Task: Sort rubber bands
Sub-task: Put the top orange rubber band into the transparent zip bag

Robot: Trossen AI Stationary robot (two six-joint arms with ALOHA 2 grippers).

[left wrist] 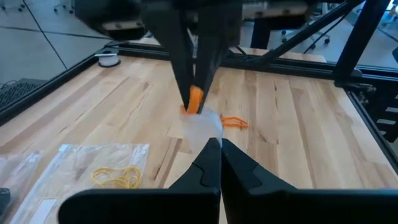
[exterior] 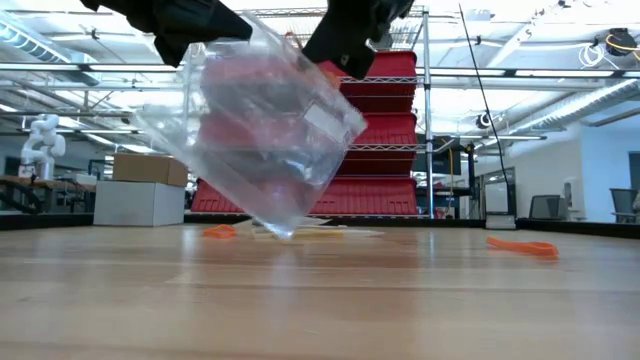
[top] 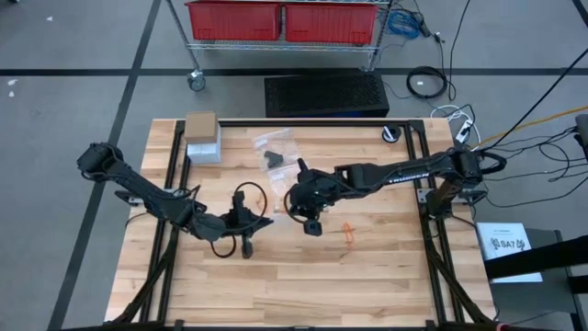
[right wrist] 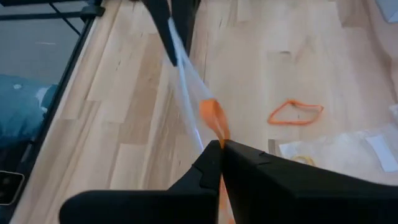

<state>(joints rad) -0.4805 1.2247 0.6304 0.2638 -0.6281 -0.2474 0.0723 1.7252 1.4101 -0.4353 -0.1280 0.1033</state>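
A clear plastic bag [exterior: 265, 130] hangs tilted between my two grippers over the middle of the table, with its lower corner [exterior: 280, 230] on the wood. My left gripper [left wrist: 221, 146] is shut on one upper part of it. My right gripper [right wrist: 221, 146] is shut at the other, with an orange rubber band [right wrist: 214, 118] at its fingertips. In the high view the left gripper [top: 266, 219] and the right gripper [top: 292, 204] stand close together. Loose orange rubber bands [top: 347, 230] [exterior: 220, 232] lie flat on the table. My left gripper pinches the bag's film [left wrist: 205, 127] between its two fingertips, coming in nearly level from the table's left. The film runs from there across to the other gripper. My right gripper pinches the orange rubber band [left wrist: 196, 99] between its fingertips, slanting down from the table's right. The bag's film [right wrist: 186, 87] reaches the same spot, drawn taut toward the left gripper. Whether the film is pinched along with the band, I cannot tell.
A flat clear bag with pale yellow bands [left wrist: 112, 168] lies on the table beside the grippers. Further clear bags [top: 276, 147] lie toward the far edge, a cardboard box on a white box [top: 202, 138] stands at the far left, and a black ring [top: 393, 134] lies at the far right.
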